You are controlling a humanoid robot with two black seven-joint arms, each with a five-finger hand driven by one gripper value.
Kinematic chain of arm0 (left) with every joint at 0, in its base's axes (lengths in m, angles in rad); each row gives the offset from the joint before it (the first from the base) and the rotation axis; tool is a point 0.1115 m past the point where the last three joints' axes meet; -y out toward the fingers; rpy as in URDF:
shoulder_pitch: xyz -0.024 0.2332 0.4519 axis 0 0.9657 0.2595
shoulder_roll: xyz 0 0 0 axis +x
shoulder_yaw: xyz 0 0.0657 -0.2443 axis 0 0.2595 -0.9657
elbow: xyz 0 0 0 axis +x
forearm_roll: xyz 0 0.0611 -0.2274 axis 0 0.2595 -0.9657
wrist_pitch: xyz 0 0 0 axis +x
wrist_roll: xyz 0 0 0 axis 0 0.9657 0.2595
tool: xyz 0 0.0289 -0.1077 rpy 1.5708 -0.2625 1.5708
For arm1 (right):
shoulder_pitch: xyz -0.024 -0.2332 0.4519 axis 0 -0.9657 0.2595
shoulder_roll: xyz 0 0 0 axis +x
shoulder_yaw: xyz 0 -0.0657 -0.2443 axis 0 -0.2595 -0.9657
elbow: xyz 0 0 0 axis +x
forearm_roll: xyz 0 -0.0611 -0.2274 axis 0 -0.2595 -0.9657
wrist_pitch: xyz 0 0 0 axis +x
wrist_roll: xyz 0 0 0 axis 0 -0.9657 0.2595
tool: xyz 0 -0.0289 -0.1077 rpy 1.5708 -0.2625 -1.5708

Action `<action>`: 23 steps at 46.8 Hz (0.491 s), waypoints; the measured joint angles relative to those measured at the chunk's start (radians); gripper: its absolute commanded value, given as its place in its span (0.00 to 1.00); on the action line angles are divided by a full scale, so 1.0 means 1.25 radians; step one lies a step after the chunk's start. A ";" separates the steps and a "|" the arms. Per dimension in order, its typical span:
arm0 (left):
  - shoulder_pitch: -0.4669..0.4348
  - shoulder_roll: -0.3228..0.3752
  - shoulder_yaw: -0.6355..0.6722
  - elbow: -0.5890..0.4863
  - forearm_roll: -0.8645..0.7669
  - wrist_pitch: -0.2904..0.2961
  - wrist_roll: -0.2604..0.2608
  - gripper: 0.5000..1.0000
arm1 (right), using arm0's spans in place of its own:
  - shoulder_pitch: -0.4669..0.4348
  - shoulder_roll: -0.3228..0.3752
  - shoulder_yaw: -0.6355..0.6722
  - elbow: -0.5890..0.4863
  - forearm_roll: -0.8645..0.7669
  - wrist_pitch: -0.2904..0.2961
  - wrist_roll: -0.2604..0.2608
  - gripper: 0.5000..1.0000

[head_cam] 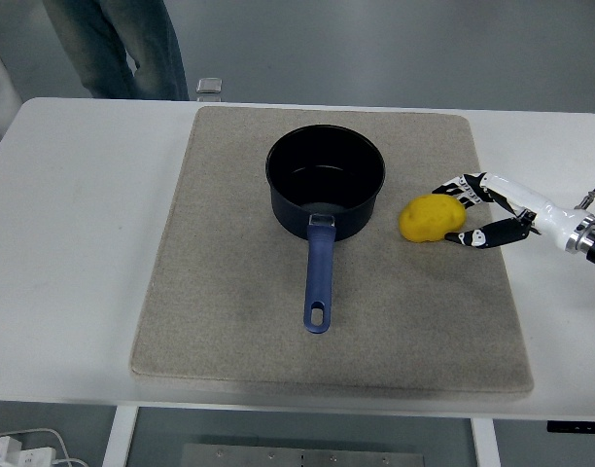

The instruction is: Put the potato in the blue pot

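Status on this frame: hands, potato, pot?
Right hand fingers around potato, potato on the mat. Blue pot empty. Path clear. Left arm unseen.

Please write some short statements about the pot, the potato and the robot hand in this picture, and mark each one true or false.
1. The yellow potato lies inside the dark blue pot. False: it lies on the beige mat, right of the pot.
2. The pot's handle points toward the table's near edge. True.
3. The right hand is at the potato. True.
4. The pot holds water. False: it looks empty.
5. The left hand holds the handle. False: no left hand is visible.
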 measured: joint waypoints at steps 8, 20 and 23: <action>0.000 0.000 0.000 0.000 0.000 0.000 0.000 1.00 | -0.001 0.000 -0.003 0.000 0.000 0.000 0.000 0.83; 0.000 0.000 0.000 0.000 0.000 0.000 0.000 1.00 | -0.003 -0.002 -0.005 0.000 0.000 0.000 0.000 0.83; 0.000 0.000 0.000 0.000 0.000 0.000 0.000 1.00 | -0.003 0.002 -0.005 0.000 0.000 0.000 0.000 0.83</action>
